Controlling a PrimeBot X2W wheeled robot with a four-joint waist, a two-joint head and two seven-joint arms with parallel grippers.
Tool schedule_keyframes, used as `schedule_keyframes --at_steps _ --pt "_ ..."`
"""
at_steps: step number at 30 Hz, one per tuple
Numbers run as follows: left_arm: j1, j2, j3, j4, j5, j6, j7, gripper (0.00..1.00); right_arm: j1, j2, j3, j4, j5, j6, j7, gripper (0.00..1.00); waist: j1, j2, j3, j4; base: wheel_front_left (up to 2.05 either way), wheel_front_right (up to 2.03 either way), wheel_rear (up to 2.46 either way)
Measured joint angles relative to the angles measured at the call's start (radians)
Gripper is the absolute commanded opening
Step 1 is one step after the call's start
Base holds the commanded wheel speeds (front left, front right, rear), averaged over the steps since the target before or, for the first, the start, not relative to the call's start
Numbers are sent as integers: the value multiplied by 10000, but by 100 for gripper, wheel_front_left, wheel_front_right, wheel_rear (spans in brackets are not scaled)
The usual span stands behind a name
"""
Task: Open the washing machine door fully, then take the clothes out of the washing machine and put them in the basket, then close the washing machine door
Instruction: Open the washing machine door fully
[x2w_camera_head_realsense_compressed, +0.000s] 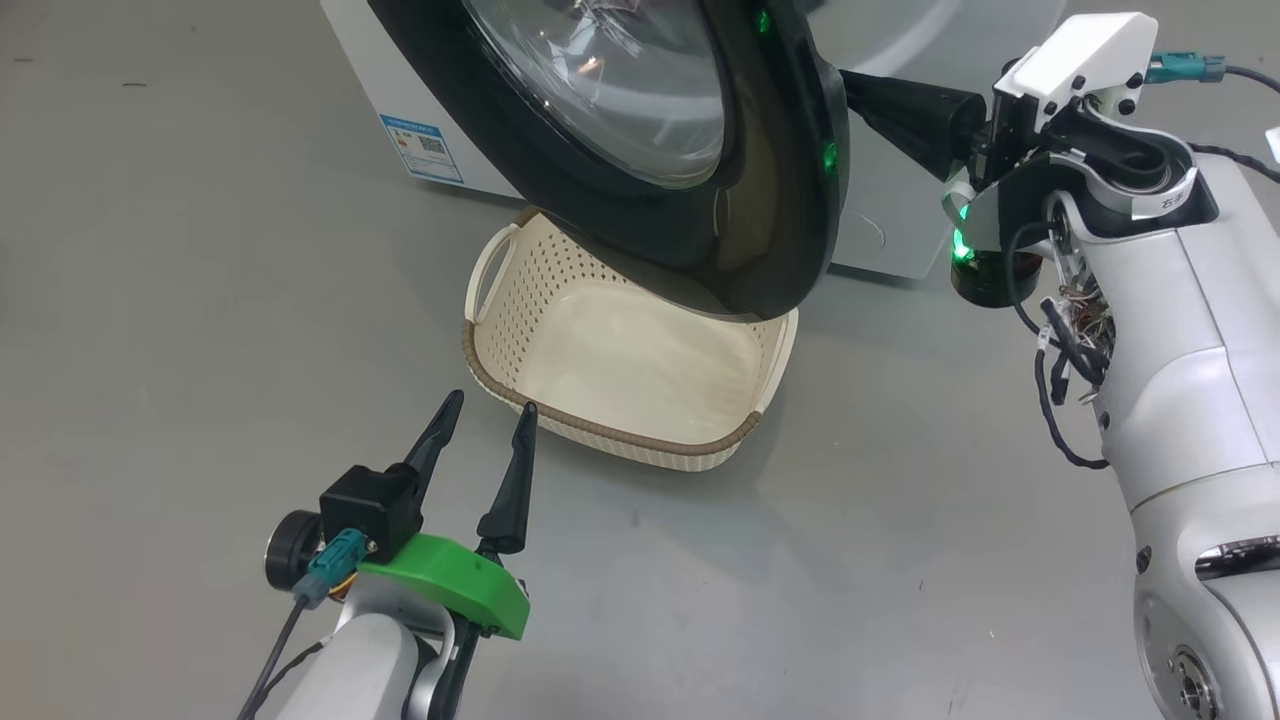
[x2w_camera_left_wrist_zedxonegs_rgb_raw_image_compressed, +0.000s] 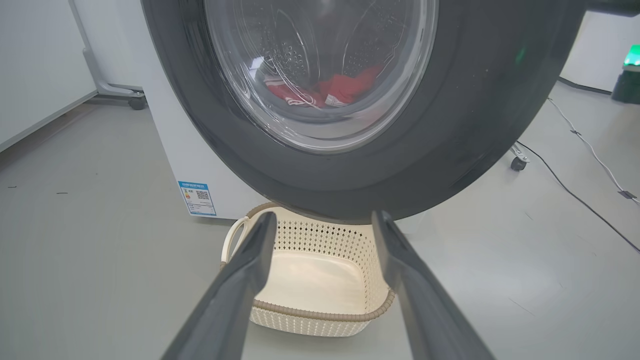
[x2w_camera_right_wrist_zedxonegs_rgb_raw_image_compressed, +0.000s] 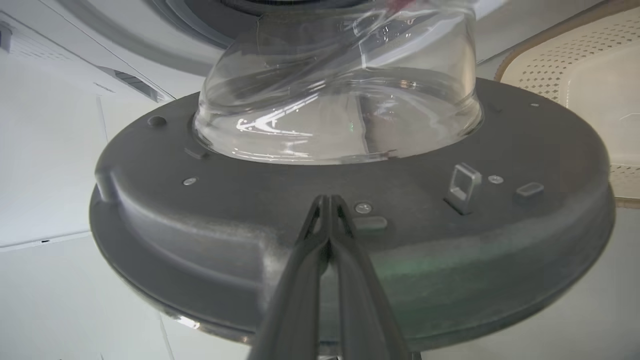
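The washing machine door (x2w_camera_head_realsense_compressed: 780, 200), glossy black with a glass bowl, stands partly open and hangs over the cream basket (x2w_camera_head_realsense_compressed: 620, 350) on the floor. Through the glass, the red clothes (x2w_camera_left_wrist_zedxonegs_rgb_raw_image_compressed: 345, 89) lie in the drum of the white washing machine (x2w_camera_left_wrist_zedxonegs_rgb_raw_image_compressed: 185, 145). My right gripper (x2w_camera_right_wrist_zedxonegs_rgb_raw_image_compressed: 327, 201) is shut with nothing in it, its tips pressed against the door's grey inner face (x2w_camera_right_wrist_zedxonegs_rgb_raw_image_compressed: 250, 220) below the glass bowl. In the head view the right gripper (x2w_camera_head_realsense_compressed: 870, 95) reaches behind the door's edge. My left gripper (x2w_camera_head_realsense_compressed: 490, 405) is open and holds nothing, just in front of the basket's near rim.
A blue sticker (x2w_camera_head_realsense_compressed: 425, 148) marks the machine's lower front. A cable (x2w_camera_left_wrist_zedxonegs_rgb_raw_image_compressed: 575, 150) runs over the grey floor to the right, near a caster (x2w_camera_left_wrist_zedxonegs_rgb_raw_image_compressed: 517, 162). A white wall panel (x2w_camera_left_wrist_zedxonegs_rgb_raw_image_compressed: 35, 60) stands to the left. Bare floor surrounds the basket.
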Motion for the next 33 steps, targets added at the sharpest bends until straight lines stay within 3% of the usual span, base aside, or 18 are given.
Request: schedule_keyframes --at_steps 3,9,21,33 --pt "88 4 63 6 0 2 0 100 138 0 295 -98 -545 307 -360 0 0 0 -126 -102 0 0 0" --pt "147 12 136 12 2 2 0 100 458 -786 1243 -711 -2500 1511 -1810 0 0 0 -424 -329 0 0 0" --pt "530 35 763 29 4 182 0 100 2176 -2324 3258 -2408 -6631 1590 -5536 0 0 0 -1159 -724 0 0 0" --pt "970 40 1415 -31 190 272 0 100 4174 -2673 3831 -3459 -8435 1588 -8675 0 0 0 -1733 -1248 0 0 0"
